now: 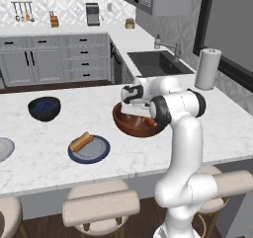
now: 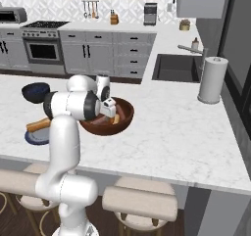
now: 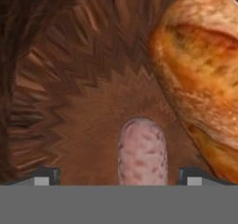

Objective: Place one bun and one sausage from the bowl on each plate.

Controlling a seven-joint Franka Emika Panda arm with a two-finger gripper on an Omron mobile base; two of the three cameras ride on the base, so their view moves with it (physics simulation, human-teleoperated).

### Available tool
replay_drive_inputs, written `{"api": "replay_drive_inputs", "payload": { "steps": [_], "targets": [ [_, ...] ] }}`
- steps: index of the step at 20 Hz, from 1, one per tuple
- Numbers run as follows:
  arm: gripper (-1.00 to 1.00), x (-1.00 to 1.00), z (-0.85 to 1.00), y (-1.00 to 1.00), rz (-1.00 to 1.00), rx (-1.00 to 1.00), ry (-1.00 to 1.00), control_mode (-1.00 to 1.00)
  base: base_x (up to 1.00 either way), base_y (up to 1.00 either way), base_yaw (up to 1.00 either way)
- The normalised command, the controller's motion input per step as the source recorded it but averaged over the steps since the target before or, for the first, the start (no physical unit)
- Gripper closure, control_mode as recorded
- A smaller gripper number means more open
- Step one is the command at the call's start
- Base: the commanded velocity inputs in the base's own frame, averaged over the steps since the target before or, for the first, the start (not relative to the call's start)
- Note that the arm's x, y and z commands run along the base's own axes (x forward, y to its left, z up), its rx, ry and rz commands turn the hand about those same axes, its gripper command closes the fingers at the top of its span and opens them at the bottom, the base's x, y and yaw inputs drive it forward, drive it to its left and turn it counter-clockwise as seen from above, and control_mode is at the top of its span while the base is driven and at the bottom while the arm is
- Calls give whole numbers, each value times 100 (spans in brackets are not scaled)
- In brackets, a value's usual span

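We have our gripper (image 3: 118,176) down inside the wooden bowl (image 1: 123,124), which sits mid-counter well back from the near edge, with open marble (image 2: 176,127) to its right. In the hand view our fingertips (image 3: 46,175) stand spread on either side of a pink sausage (image 3: 142,155), not closed on it, with a bun (image 3: 202,74) just right. The left base view adds the blue plate (image 1: 99,150) with a bun (image 1: 81,141) on it, a grey plate (image 1: 4,149) at the left edge and a dark bowl (image 1: 44,108).
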Motion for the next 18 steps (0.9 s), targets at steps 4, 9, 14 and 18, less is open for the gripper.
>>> {"api": "replay_drive_inputs", "payload": {
  "steps": [4, 9, 14, 18],
  "targets": [
    [-100, -16, -40, 6, 1, 0, 0, -100, 0, 0, 0],
    [-100, -57, -66, 0, 0, 0, 0, -100, 0, 0, 0],
    [100, -33, -90, 7, 0, 0, 5, -100, 0, 0, 0],
    [100, -13, -65, 2, 0, 0, 2, -100, 0, 0, 0]
  ]
}}
